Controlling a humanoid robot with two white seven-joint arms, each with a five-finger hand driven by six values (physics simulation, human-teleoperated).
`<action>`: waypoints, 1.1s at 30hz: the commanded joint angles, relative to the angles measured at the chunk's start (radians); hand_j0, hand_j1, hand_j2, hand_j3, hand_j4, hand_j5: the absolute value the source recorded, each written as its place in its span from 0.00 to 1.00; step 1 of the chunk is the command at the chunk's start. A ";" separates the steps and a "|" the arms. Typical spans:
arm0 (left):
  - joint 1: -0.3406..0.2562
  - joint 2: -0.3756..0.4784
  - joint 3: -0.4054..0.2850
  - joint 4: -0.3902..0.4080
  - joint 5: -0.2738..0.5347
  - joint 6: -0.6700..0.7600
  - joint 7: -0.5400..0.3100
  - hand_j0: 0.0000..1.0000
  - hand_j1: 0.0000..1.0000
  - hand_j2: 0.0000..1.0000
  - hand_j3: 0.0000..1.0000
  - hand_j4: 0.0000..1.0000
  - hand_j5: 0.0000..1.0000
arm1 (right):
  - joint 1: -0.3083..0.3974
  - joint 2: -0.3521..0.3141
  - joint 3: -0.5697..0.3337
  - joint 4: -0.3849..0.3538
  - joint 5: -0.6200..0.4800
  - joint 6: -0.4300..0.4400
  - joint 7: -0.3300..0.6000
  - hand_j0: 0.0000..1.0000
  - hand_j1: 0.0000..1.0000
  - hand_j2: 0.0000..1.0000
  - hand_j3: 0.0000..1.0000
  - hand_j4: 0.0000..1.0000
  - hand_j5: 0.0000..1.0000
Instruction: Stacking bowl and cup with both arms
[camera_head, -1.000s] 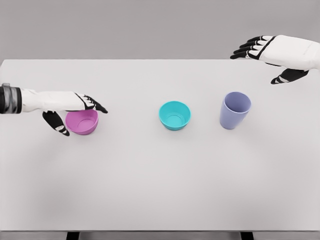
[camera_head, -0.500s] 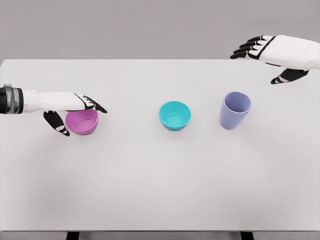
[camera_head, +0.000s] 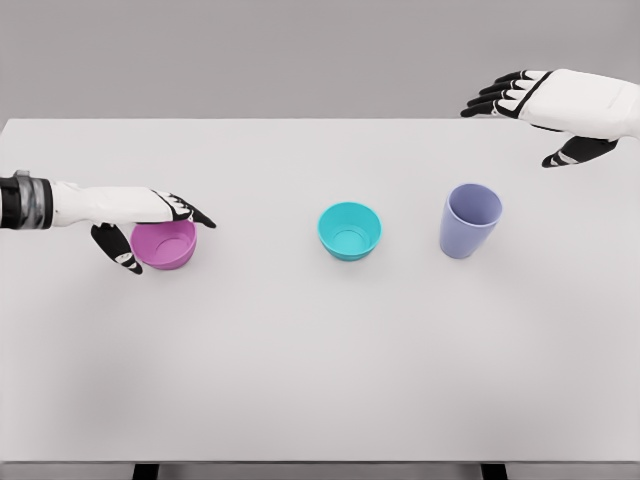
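— So where was the left hand (camera_head: 140, 218)?

— It lay over the far rim of the pink bowl (camera_head: 165, 245), at the table's left side. Its fingers reached across the top of the bowl and the thumb hung down by the bowl's left wall. The hand was partly spread; whether it actually gripped the bowl I could not tell.

— And the right hand (camera_head: 545, 108)?

— It hovered above the far right corner of the white table (camera_head: 300, 380), fingers loosely extended, thumb apart, holding nothing.

— What stood between them?

— A teal bowl (camera_head: 350, 231) sat upright near the middle. A lavender cup (camera_head: 470, 221) stood upright to its right, near but apart from it, and well below the right hand.
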 joint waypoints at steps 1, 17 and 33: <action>0.000 0.000 0.000 0.001 0.006 0.002 0.000 1.00 1.00 1.00 1.00 1.00 1.00 | 0.000 -0.001 -0.001 0.000 -0.005 0.003 -0.001 1.00 1.00 1.00 1.00 1.00 1.00; 0.002 -0.020 0.000 0.034 -0.002 0.002 0.000 1.00 1.00 1.00 1.00 1.00 1.00 | 0.000 -0.001 0.000 0.000 -0.005 0.003 -0.001 1.00 1.00 1.00 1.00 1.00 1.00; 0.009 -0.020 0.002 0.034 -0.014 0.002 0.000 0.79 0.79 0.79 0.79 0.79 0.79 | 0.000 -0.001 -0.001 0.000 -0.005 0.003 -0.001 1.00 1.00 1.00 1.00 1.00 1.00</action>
